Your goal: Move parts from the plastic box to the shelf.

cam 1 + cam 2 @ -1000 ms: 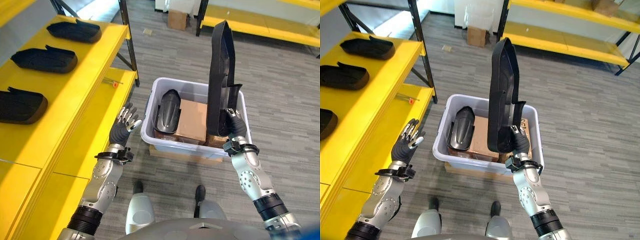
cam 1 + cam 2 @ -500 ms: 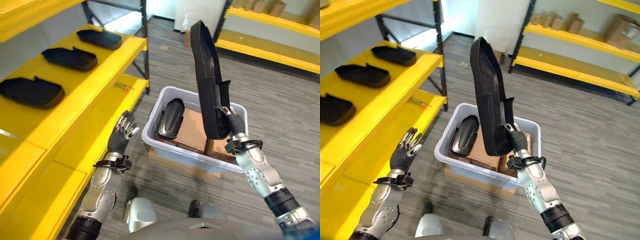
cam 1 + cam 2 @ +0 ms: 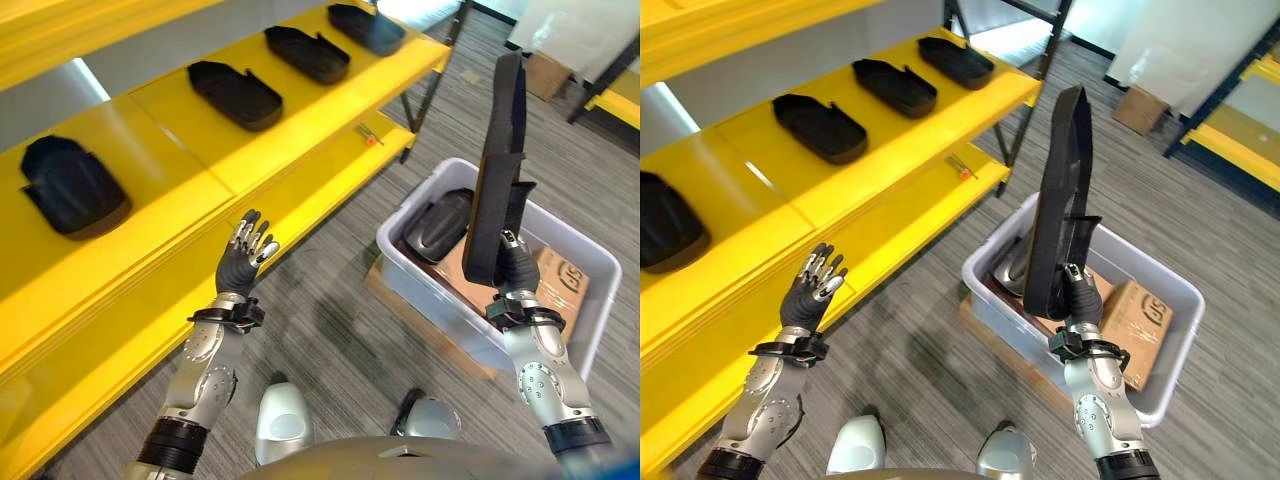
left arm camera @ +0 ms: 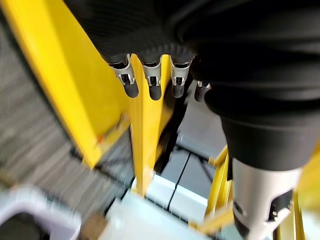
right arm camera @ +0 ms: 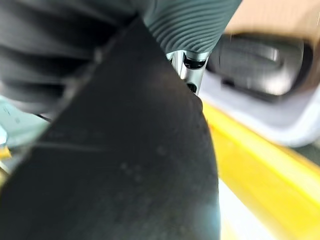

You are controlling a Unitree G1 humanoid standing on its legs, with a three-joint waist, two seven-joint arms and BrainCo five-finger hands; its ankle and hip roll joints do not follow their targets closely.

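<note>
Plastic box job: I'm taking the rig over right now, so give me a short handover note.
Right hand: shut on a long black moulded plastic part, held upright above the grey plastic box.
Left hand: open, raised beside the yellow shelf, holding nothing.
Done: four black parts lie on the shelf.
Left: shelve the held part; another black part and cardboard boxes sit in the box.

Right hand (image 3: pixel 517 272): fingers mostly hidden behind the long black part (image 3: pixel 497 170) it grips. Second black part (image 3: pixel 438 222) in the plastic box (image 3: pixel 585 262) is partly covered by it. Leftmost shelf part (image 3: pixel 662 222) cut off by the edge. Small orange-tipped item (image 3: pixel 369 137) on the lower shelf, maybe a screwdriver, too small to tell.
</note>
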